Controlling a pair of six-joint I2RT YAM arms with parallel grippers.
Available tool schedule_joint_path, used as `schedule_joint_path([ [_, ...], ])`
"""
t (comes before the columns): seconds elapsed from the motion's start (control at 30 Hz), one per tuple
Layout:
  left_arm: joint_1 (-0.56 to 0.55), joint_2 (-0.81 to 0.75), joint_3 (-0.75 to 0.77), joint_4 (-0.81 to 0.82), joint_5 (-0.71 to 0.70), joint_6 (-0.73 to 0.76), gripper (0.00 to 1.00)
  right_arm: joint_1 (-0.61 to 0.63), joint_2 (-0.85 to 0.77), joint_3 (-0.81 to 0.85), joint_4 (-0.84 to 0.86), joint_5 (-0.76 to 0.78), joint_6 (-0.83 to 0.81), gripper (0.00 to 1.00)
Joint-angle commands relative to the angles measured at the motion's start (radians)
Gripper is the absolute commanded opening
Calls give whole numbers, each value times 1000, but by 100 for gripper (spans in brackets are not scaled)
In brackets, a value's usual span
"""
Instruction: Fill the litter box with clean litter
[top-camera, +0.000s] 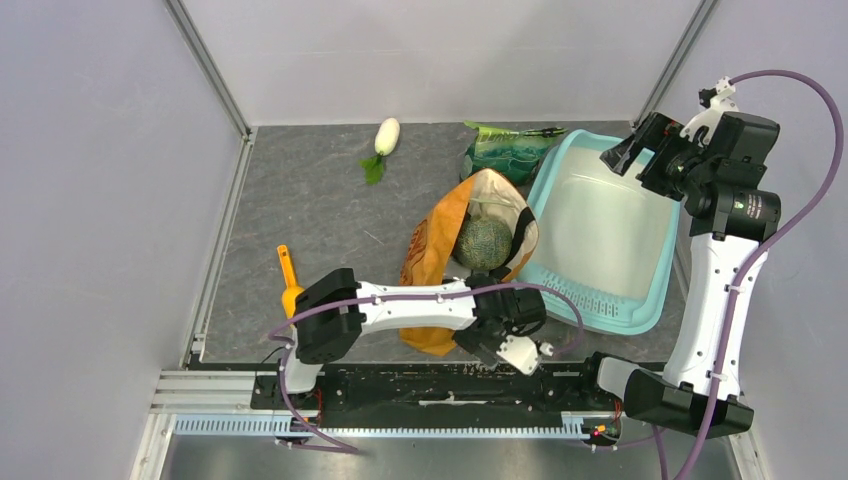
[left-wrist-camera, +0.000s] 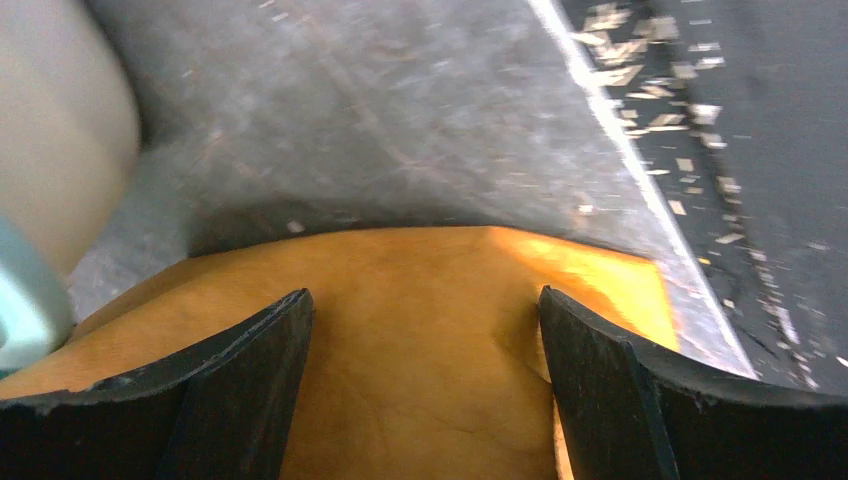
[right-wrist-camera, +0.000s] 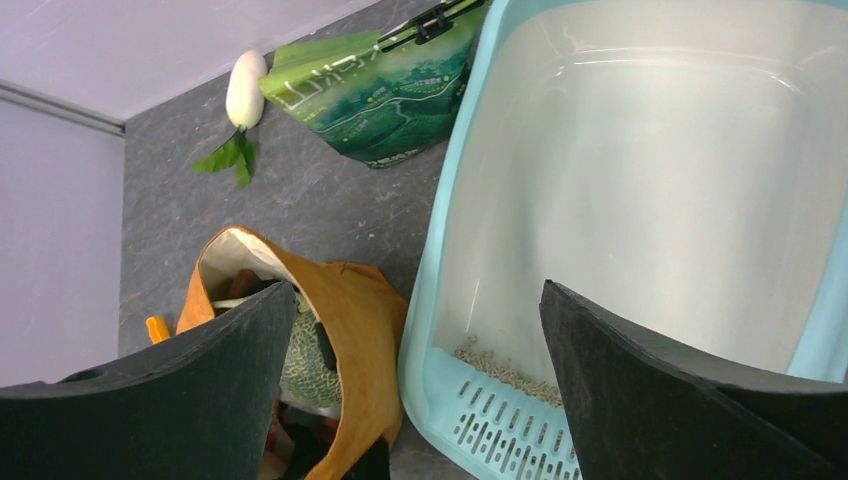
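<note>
Surface: grey tabletop (top-camera: 300, 210), walled in pale panels.
Litter box (top-camera: 610, 225): placed right; litter (right-wrist-camera: 505, 372) seen only as a thin strip by the near grille.
Left gripper (left-wrist-camera: 425, 310): jaws apart, held low over the cloth bag (left-wrist-camera: 420, 380).
Right gripper (right-wrist-camera: 420, 300): jaws apart, nothing held.
Risk: cloth could be snagged by the left jaws; the far green bag (top-camera: 505, 150) is untouched.

- Litter box (top-camera: 610, 220): shallow pale-turquoise tray, whitish floor, lying flat at 3 o'clock, slotted end toward 6 o'clock.
- Litter (right-wrist-camera: 505, 370): thin grey-beige strip along that slotted end.
</note>
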Motion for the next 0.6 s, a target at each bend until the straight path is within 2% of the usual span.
schedule_joint_path([
  [0.0, 91, 7, -19, 212, -117, 5, 90, -7, 0, 12, 2, -72, 18, 99],
  [0.13, 164, 15, -36, 225, -115, -26, 90, -7, 3, 6, 2, -99, 24, 99],
  [0.33, 246, -52, -173, 255, -130, -10, 90, -7, 1, -4, 6, -122, 26, 99],
  [0.57, 392, -88, -229, 257, -131, -7, 89, -7, 2, -17, 14, -148, 29, 99],
])
